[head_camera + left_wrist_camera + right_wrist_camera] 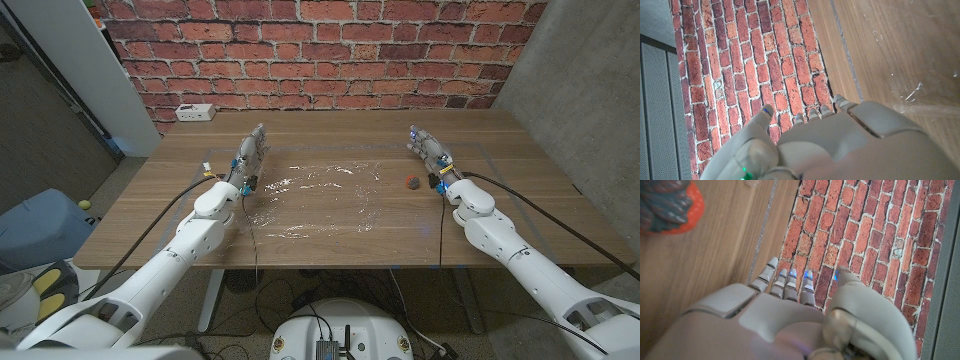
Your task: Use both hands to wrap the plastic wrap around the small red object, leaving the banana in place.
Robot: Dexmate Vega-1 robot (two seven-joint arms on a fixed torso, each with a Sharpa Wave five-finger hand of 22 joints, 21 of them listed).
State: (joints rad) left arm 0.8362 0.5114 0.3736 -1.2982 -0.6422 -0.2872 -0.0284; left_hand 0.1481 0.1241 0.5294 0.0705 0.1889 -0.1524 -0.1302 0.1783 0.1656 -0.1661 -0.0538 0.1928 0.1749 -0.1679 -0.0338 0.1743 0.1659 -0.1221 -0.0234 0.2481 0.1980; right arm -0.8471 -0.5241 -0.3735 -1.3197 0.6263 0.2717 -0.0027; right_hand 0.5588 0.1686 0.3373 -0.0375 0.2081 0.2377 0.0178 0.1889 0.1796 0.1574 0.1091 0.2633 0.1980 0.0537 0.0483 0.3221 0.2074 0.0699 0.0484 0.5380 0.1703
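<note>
A sheet of clear plastic wrap lies spread on the wooden table. The small red object, red with a dark top, sits just off the wrap's right edge; it also appears in the right wrist view as the red object. My left hand stands at the wrap's left edge, fingers straight, holding nothing. My right hand stands just right of the red object, fingers extended, empty. A corner of the wrap lies beside my left hand. My right hand points toward the brick wall. I see no banana.
A white power strip lies at the table's far left corner. A brick wall stands behind the table. A thin taped outline marks the work area on the tabletop.
</note>
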